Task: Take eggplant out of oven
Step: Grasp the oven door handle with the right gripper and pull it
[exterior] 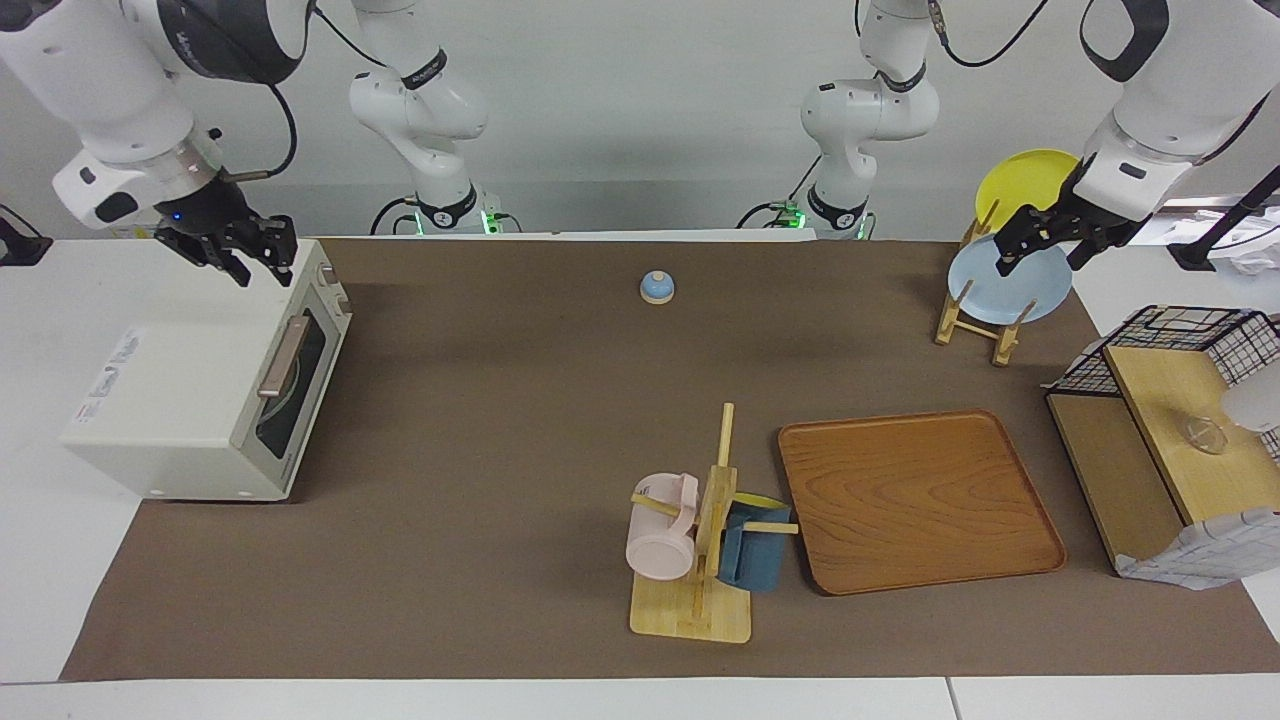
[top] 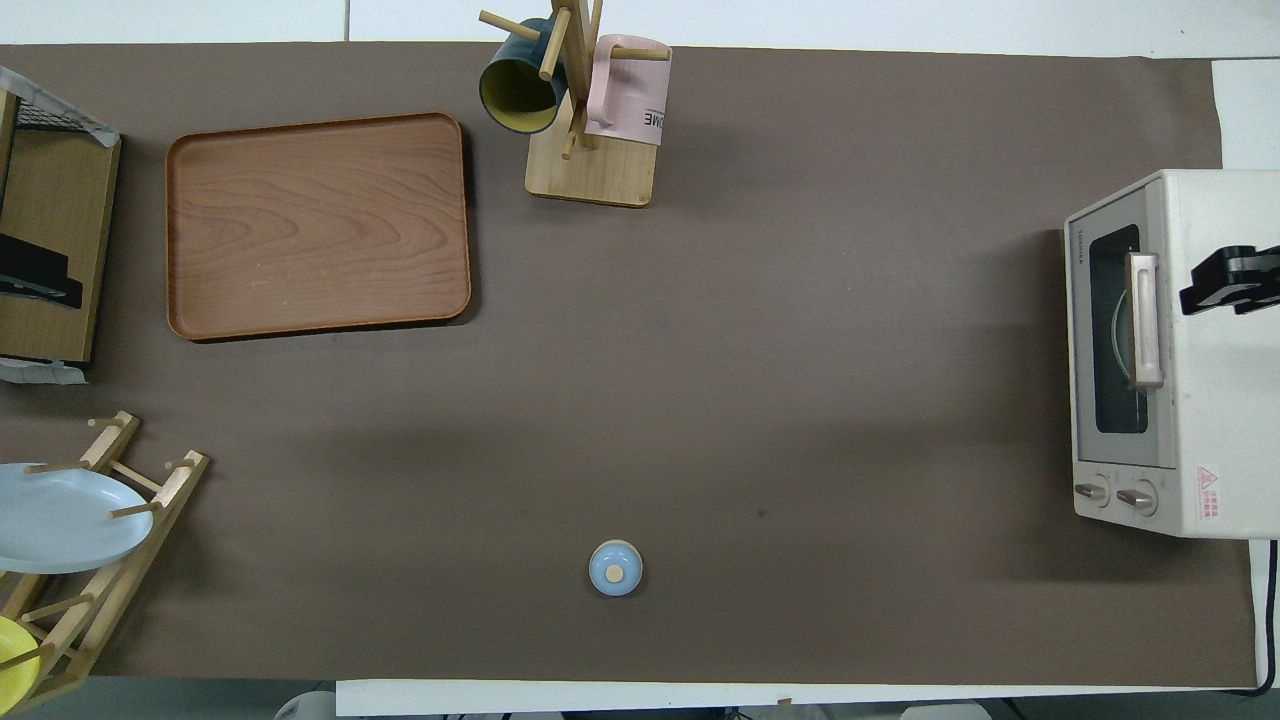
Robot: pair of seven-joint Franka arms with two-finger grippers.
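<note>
The cream-white oven [exterior: 180,400] stands at the right arm's end of the table, and it also shows in the overhead view [top: 1210,350]. Its dark glass door [exterior: 295,385] with the tan bar handle [exterior: 283,357] is closed. A pale curved plate rim shows through the glass. The eggplant is hidden. My right gripper [exterior: 262,268] hangs open and empty in the air over the oven's top, and it also shows in the overhead view [top: 1228,281]. My left gripper [exterior: 1040,255] waits open and empty in the air over the black wire basket.
A wooden plate rack [exterior: 975,320] holds a light blue plate [exterior: 1010,285] and a yellow plate [exterior: 1025,180]. A wooden tray [exterior: 915,500], a mug tree [exterior: 700,560] with a pink and a dark blue mug, a small blue knob-topped lid [exterior: 657,288] and a black wire basket [exterior: 1190,345] are on the table.
</note>
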